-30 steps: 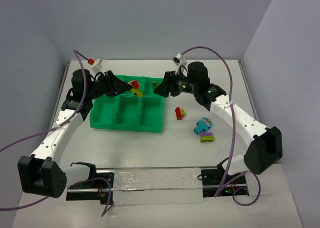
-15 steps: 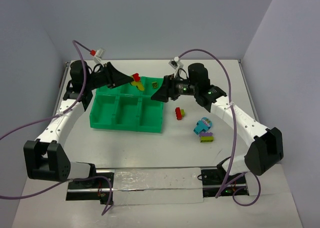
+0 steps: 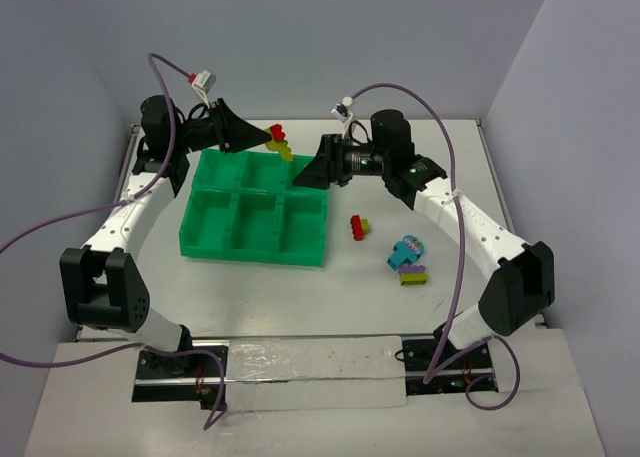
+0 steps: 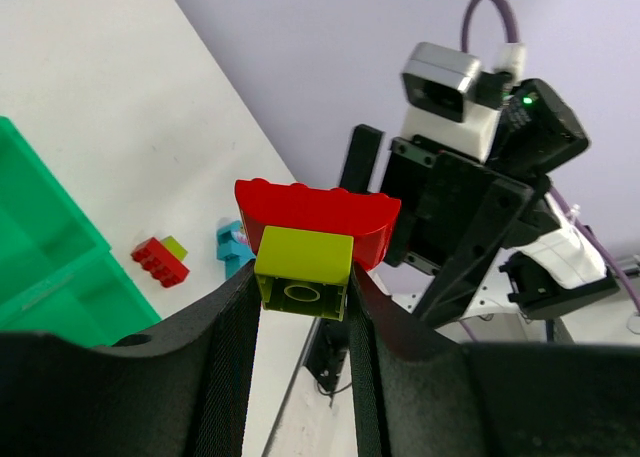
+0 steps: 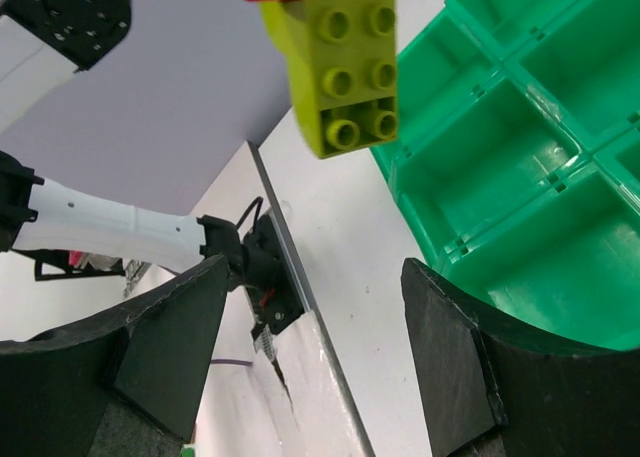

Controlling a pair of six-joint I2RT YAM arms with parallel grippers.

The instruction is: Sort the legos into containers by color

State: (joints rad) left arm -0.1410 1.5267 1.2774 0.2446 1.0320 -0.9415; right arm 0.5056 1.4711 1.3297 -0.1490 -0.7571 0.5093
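Note:
My left gripper (image 3: 262, 137) hangs above the back edge of the green tray (image 3: 200, 239), shut on a yellow-green lego (image 4: 303, 272) with a red lego (image 4: 315, 217) stuck on top of it. Seen from above, the red lego (image 3: 276, 132) and yellow-green lego (image 3: 284, 150) stick out to the right of the fingers. My right gripper (image 3: 305, 173) faces them from the right, a short gap away, open and empty. In the right wrist view, the yellow-green lego (image 5: 345, 72) floats ahead of the right gripper (image 5: 315, 327), above the tray's containers (image 5: 520, 127).
Loose legos lie on the table right of the tray: a red and yellow-green pair (image 3: 356, 225), a cyan one (image 3: 405, 252) and a purple and green one (image 3: 413, 274). Purple cables arc over both arms. A rail with white padding (image 3: 310, 362) runs along the near edge.
My left gripper has lifted the joined red and yellow-green legos up and toward the back of the tray. My right gripper has followed leftward and its jaws have spread wider.

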